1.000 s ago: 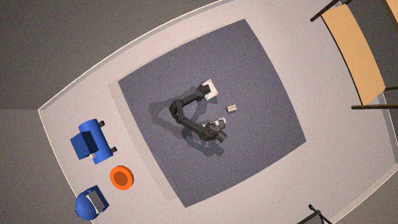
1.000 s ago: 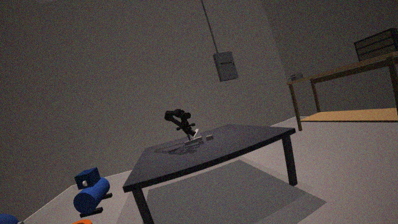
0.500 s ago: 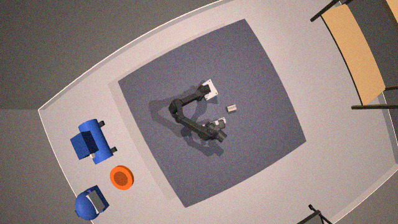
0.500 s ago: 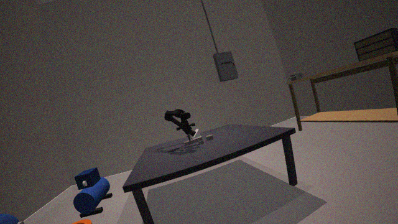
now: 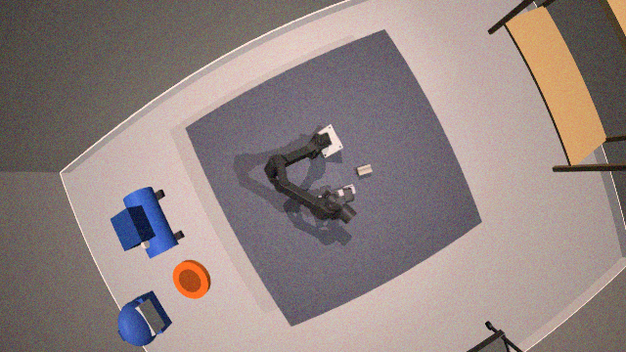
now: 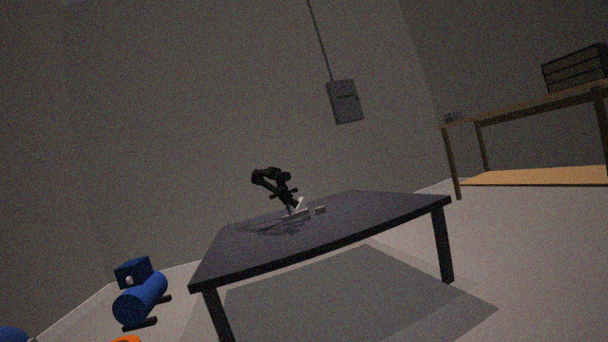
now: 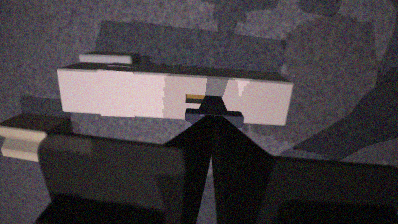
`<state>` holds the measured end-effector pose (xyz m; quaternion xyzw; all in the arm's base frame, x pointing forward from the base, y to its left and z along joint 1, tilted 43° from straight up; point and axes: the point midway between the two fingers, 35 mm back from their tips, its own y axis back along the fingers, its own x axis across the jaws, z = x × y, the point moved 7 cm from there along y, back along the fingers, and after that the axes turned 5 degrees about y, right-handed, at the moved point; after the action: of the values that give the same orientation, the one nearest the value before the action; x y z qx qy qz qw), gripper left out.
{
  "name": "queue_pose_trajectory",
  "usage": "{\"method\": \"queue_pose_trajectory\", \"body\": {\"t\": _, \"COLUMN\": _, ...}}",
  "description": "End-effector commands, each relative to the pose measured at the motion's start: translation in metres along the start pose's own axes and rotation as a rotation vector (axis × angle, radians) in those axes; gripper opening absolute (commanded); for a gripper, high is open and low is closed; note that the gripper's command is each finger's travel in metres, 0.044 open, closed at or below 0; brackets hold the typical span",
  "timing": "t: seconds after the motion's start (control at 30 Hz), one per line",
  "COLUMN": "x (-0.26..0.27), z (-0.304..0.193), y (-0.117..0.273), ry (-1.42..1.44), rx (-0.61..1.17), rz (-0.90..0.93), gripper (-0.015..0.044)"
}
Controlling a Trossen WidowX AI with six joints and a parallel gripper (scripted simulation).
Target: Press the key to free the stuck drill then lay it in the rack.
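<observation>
A long white block [image 5: 346, 191] [image 6: 295, 216] [image 7: 115, 93] lies on the table. A small yellow strip [image 7: 194, 97] shows in its face, beside a dark piece [image 7: 213, 104] with a bar at its near side. I cannot tell which part is the key and which the drill. My gripper [image 6: 289, 212] [image 7: 213, 124] is shut and empty, pointing down, its tips overlapping the dark bar in the wrist view; I cannot tell whether they touch it. In the top view the arm hides the tips. A small beige grooved block [image 5: 364, 170] [image 6: 320, 210] [image 7: 21, 143], seemingly the rack, stands apart from the white block.
The arm's base stands on a white plate [image 5: 334, 141] near the beige block. A low white ledge [image 7: 106, 58] shows behind the long block. Everything stands on a dark table [image 5: 416, 196] [image 6: 361, 214]. The blue machine [image 5: 152, 222] [image 6: 140, 299] and orange disc [image 5: 191, 280] are on the floor.
</observation>
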<state>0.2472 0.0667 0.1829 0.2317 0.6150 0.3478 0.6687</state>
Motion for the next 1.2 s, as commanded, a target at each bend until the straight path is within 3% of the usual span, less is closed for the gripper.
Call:
{"method": "queue_pose_trajectory", "body": {"t": 0.0, "x": 0.002, "z": -0.004, "y": -0.017, "ry": 0.012, "rx": 0.051, "rz": -0.019, "gripper": 0.0}}
{"method": "queue_pose_trajectory", "body": {"t": 1.17, "x": 0.001, "z": -0.005, "y": -0.031, "ry": 0.012, "rx": 0.051, "rz": -0.019, "gripper": 0.0}}
